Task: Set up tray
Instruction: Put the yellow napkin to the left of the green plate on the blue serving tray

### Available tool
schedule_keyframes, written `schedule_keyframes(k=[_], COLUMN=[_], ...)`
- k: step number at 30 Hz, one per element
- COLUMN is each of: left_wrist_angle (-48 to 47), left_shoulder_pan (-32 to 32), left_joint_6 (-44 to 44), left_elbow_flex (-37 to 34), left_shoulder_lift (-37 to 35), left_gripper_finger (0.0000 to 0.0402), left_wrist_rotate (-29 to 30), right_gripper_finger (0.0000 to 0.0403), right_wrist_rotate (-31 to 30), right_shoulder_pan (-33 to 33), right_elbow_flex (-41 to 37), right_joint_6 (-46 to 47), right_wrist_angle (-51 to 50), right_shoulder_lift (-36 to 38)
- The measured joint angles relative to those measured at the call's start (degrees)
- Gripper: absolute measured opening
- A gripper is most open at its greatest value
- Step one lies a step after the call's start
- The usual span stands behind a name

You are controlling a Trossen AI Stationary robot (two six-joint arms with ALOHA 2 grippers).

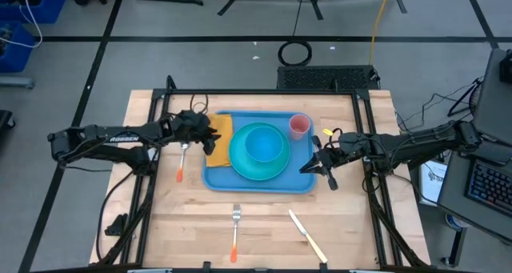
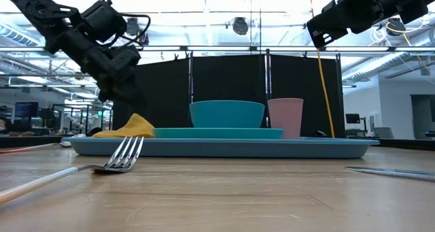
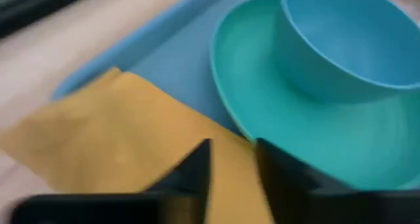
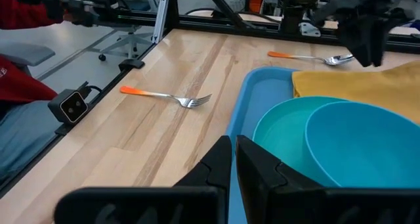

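Left gripper (image 1: 210, 135), fingers partly open above the yellow cloth napkin (image 1: 220, 133), could drag it off the light-blue plastic tray (image 1: 264, 183).

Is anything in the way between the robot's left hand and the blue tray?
Yes. The left gripper hangs over the tray's left edge, and a yellow napkin lies right under it, covering that part of the tray. The teal plate with its bowl sits beside the napkin.
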State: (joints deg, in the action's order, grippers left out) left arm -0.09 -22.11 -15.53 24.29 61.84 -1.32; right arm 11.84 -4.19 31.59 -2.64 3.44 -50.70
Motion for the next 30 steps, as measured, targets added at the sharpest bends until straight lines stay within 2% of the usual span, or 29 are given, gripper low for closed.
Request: schedule_keyframes(k=[2, 4, 9, 14, 18, 23, 27, 30], left_wrist_angle=[-0.57, -2.03, -2.81, -2.83, -2.54, 4.46, 9.65, 9.58], left_shoulder_pan=[1.25, 2.17, 3.25, 4.38, 4.55, 6.03, 6.55, 6.43], left_joint_6=[-0.77, -2.45, -4.30, -5.70, -7.99, -7.14, -8.82, -9.69], left_elbow_flex=[0.00, 0.00, -0.01, 0.00, -0.09, -0.09, -0.04, -0.09], left_shoulder_lift=[-0.02, -0.01, 0.00, 0.56, 4.93, 12.06, 16.95, 20.12], left_gripper_finger=[0.0046, 0.0015, 0.0004, 0.0003, 0.0002, 0.0001, 0.0001, 0.0001], left_wrist_rotate=[-0.10, 0.30, -0.27, -3.25, -3.82, -3.17, -7.26, -6.27], right_gripper_finger=[0.0013, 0.0013, 0.0013, 0.0013, 0.0013, 0.0013, 0.0013, 0.0013], right_wrist_rotate=[0.00, 0.00, -0.02, -0.02, -0.02, -0.02, -0.02, -0.02], right_shoulder_pan=[0.02, 0.02, 0.02, 0.02, 0.00, 0.02, 0.02, 0.02], right_elbow_flex=[0.00, 0.00, 0.00, 0.00, 0.00, 0.00, 0.00, 0.00], right_joint_6=[0.01, 0.01, -0.04, -0.16, -0.19, -0.19, -0.24, -0.51], right_wrist_angle=[0.02, 0.09, 0.26, 1.20, 1.30, 1.53, 1.53, 1.51], right_shoulder_lift=[0.01, 0.00, 0.01, 0.01, 0.00, 0.00, 0.00, 0.00])
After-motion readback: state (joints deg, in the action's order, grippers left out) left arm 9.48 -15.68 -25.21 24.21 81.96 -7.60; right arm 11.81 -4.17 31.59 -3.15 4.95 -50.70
